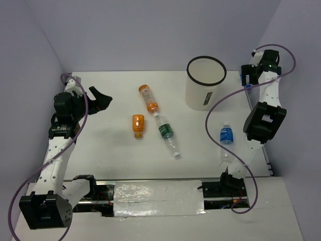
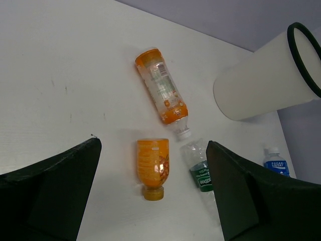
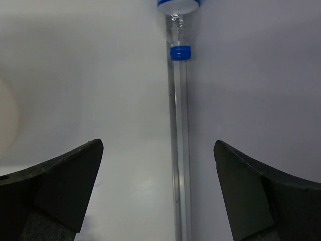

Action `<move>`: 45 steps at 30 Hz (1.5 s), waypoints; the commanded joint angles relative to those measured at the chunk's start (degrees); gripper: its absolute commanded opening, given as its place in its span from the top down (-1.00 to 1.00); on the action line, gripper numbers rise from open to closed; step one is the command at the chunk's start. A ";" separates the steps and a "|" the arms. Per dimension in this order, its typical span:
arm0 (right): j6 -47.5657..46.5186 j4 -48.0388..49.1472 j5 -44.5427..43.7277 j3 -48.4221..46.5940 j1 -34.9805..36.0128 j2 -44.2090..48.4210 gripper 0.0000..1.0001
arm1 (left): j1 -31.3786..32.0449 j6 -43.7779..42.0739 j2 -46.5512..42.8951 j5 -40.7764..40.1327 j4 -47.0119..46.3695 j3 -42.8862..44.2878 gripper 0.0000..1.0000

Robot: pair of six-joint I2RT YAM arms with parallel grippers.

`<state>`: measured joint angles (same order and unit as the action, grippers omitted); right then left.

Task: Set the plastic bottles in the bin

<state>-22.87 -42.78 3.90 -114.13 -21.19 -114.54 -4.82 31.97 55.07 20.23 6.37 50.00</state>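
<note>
Bin [image 1: 200, 95] was white with black rim, longer bottle [image 1: 148, 99] and squat bottle [image 1: 138, 125] were orange, green label on clear bottle [image 1: 166, 131], blue label on another clear bottle [image 1: 226, 136].

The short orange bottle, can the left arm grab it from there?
Probably yes. The left gripper hangs open, the short orange bottle lies framed between its fingers in the wrist view, and nothing blocks the way.

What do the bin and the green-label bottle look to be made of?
The bin: matte white wall with a black rim band, probably plastic or coated card; the look leaves it open. The green-label bottle: thin, clear, glossy plastic, since the white table shows through it; the label looks like printed film.
</note>
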 commanded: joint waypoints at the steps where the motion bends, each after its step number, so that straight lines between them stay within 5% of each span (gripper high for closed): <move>1: -0.24 3.12 -5.39 -1.82 1.50 -1.57 -0.96 | -0.19 0.82 1.35 1.04 -1.01 3.61 -0.99; 10: -6.39 21.76 -14.79 8.22 8.36 -3.40 -0.99 | -0.19 3.54 4.69 1.04 -2.15 3.53 -0.99; 18: -10.25 19.04 -19.98 -17.44 8.53 -24.49 -1.00 | -0.10 1.78 9.97 1.21 0.39 7.39 -0.99; 45: -20.11 39.88 -29.39 -20.17 6.34 -40.58 -0.82 | -0.10 7.06 19.29 3.85 -0.66 12.23 -0.99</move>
<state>-41.95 -6.07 -24.32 -131.37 -14.02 -153.32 -4.82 37.80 74.56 22.52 7.42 60.01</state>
